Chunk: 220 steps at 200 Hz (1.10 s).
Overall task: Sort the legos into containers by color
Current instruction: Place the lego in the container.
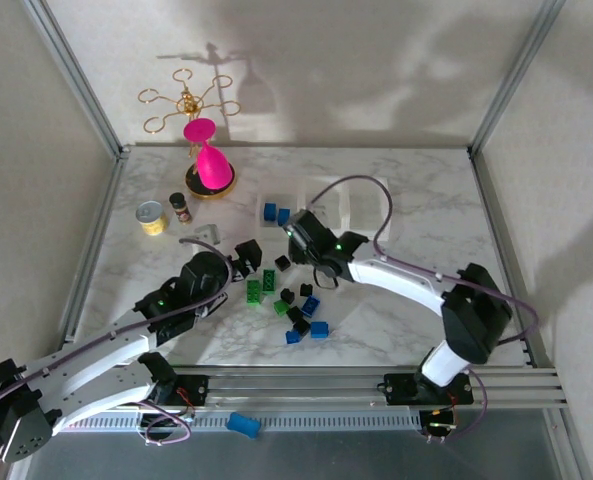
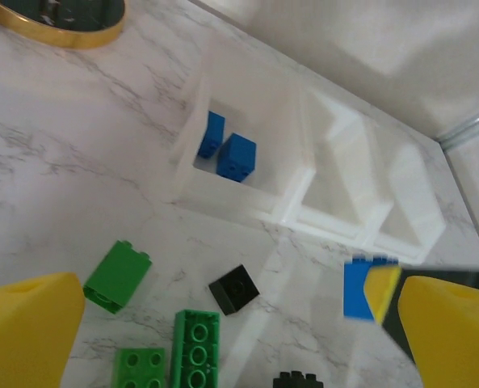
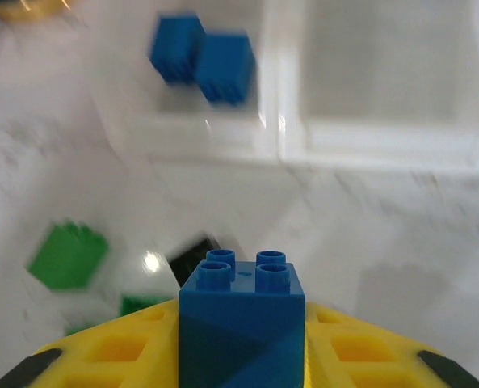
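We find open room over the middle and right compartments of the tray point(image 2: 304, 174); two blue bricks point(image 2: 229, 149) sit in its left one. In front of the tray, green bricks point(image 2: 195, 347) and a black brick point(image 2: 234, 288) crowd the marble point(image 2: 77, 162), and the right gripper point(image 1: 294, 230) hangs there gripping a blue lego point(image 3: 241, 311)

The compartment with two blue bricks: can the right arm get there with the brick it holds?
Probably yes. The right gripper, shut on a blue brick, is just before the compartment, and a black brick lies on the table between them. The two bricks inside leave floor free.

Blurred green brick point(image 3: 67, 256) and tray point(image 3: 279, 137)
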### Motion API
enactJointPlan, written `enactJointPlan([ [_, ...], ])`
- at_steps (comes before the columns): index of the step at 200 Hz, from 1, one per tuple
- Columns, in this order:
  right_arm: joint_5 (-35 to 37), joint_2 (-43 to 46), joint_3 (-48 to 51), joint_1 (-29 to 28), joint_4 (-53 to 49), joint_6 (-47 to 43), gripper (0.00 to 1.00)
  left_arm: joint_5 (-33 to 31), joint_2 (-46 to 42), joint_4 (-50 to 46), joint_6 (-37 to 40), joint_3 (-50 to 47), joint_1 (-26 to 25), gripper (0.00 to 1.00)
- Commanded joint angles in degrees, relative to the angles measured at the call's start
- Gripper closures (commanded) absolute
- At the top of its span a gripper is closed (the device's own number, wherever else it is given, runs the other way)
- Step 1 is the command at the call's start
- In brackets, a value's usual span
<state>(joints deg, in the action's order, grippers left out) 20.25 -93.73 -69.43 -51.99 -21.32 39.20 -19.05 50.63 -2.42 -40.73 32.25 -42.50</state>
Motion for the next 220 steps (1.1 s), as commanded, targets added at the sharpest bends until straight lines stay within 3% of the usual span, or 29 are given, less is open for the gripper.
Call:
enactJointPlan([
  [1, 1.77, -6.38, -7.13, 1.79, 4.18, -5.88, 0.64, 1.31, -1.40, -2.03, 1.63, 1.86, 2.37, 0.00],
  [51, 2.93, -20.15, -20.37, 5.23, 9.17, -11.11, 0.65, 5.47, -1.35, 0.22, 0.84, 1.68, 8.03, 0.00],
  [98, 3.87, -29.11, -28.72, 7.36, 11.92, -14.65, 0.65, 5.58, 1.35, 1.79, 0.21, 2.05, 9.01, 0.00],
  [220, 6.85, -40.21, -38.98, 8.87, 10.33, -18.98, 0.57, 3.43, -0.45, 1.21, 1.04, 0.63, 9.37, 0.00],
])
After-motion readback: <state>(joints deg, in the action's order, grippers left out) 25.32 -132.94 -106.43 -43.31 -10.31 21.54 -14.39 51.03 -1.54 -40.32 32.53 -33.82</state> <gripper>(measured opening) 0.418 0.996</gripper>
